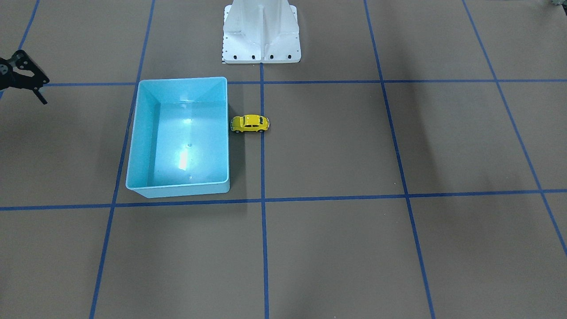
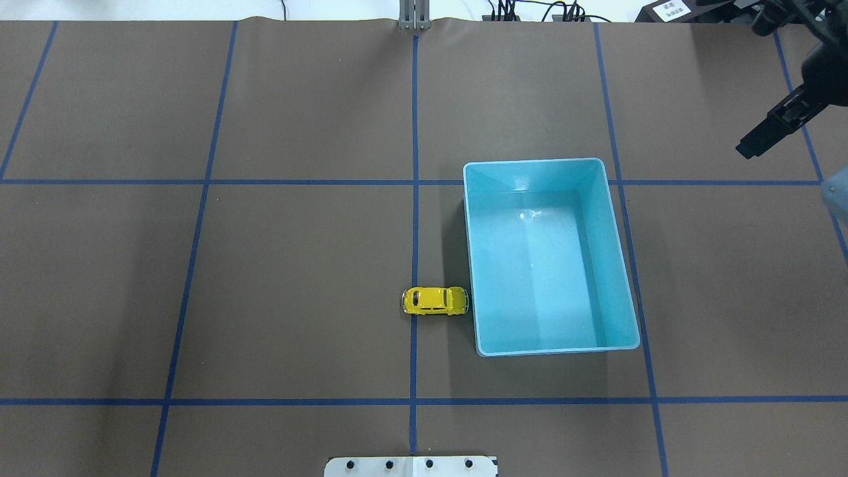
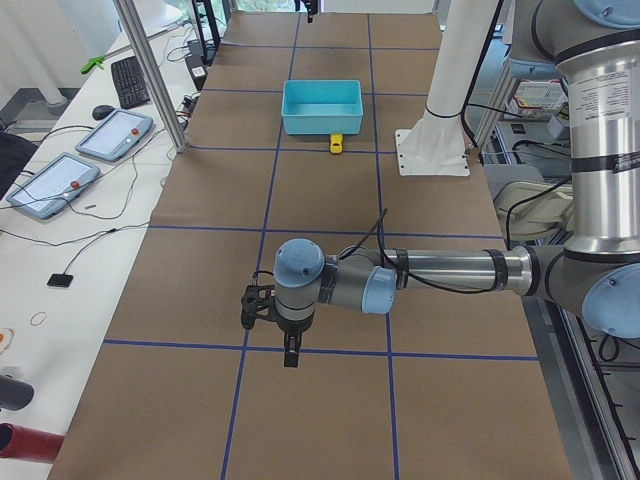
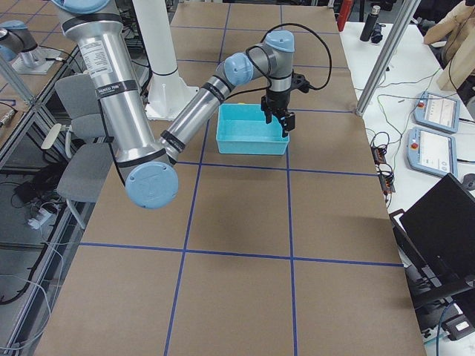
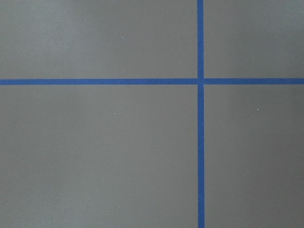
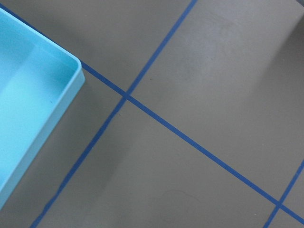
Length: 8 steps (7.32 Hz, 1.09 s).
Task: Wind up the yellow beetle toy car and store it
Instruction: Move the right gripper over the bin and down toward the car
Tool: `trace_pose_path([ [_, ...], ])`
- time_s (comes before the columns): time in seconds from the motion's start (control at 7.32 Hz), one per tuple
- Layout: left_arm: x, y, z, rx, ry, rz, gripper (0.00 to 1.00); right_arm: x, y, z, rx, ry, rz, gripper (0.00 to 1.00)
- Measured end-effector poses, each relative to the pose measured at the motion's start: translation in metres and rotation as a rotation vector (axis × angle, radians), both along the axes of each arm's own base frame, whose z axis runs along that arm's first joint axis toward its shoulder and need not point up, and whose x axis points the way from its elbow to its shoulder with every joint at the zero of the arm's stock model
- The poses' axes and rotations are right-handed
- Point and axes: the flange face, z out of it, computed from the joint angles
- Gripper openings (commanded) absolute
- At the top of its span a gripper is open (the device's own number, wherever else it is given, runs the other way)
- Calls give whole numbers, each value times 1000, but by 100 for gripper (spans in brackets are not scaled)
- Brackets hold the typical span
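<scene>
The yellow beetle toy car (image 1: 250, 123) (image 2: 435, 301) stands on its wheels on the brown table, one end right up against the long side wall of the light-blue bin (image 1: 181, 79) (image 2: 533, 162), which has nothing inside. My right gripper (image 4: 277, 124) hangs open above the table past the bin's far corner, well away from the car; one of its fingers (image 1: 40, 95) shows at the front view's left edge. My left gripper (image 3: 288, 356) hovers low over the table far from the car and shows only in the left side view, so I cannot tell its state.
The white robot base (image 1: 261, 35) stands just behind the car. Blue tape lines (image 5: 200, 114) grid the brown table cover. A side bench holds tablets (image 3: 55, 183) and a keyboard (image 3: 130, 80). A metal pole (image 3: 150, 75) rises at the table's edge.
</scene>
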Motion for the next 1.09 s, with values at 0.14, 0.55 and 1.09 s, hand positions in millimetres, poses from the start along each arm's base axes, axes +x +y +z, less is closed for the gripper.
trace_pose_path([
  [0.14, 0, -1, -6, -19, 4, 0, 100, -25, 2, -14, 12, -6, -40, 100],
  [0.55, 2, -6, -19, -20, 35, 33, 100, -106, 26, -57, 91, -24, -181, 100],
  [1.09, 5, -7, -6, -14, 64, 75, 100, -204, 74, -130, 226, -67, -347, 100],
])
